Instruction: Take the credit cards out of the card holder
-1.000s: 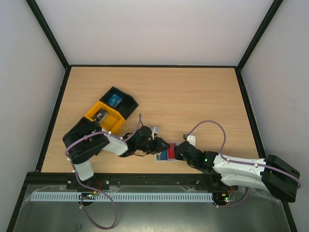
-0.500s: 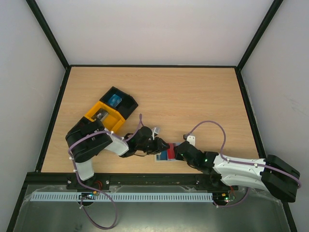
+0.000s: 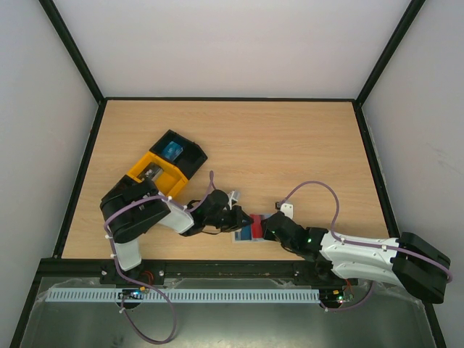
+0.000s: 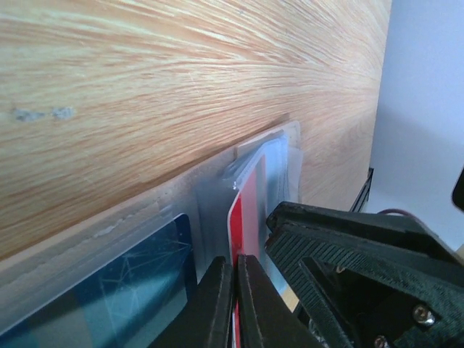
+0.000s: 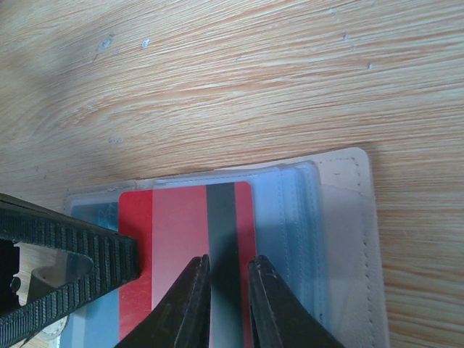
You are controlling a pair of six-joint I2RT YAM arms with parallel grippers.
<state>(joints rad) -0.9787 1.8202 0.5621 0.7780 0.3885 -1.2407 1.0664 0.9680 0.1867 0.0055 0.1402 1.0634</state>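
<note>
The card holder lies flat near the table's front edge, a pale blue-grey wallet with clear sleeves and a beige tab at its right end. In the top view the card holder sits between both grippers. One of the credit cards, red with a dark stripe, sticks out of a sleeve to the left. My left gripper is shut on the red card's outer edge. My right gripper rests on the holder above the card's stripe, its jaws a narrow gap apart with nothing between them.
A blue patterned card sits in another sleeve beside the red one. A yellow-and-black compartment tray holding a small blue item stands to the back left. Purple cables loop over both arms.
My left gripper's jaws have closed onto the red card's edge. The left arm shifted only slightly; the right arm has not moved.
</note>
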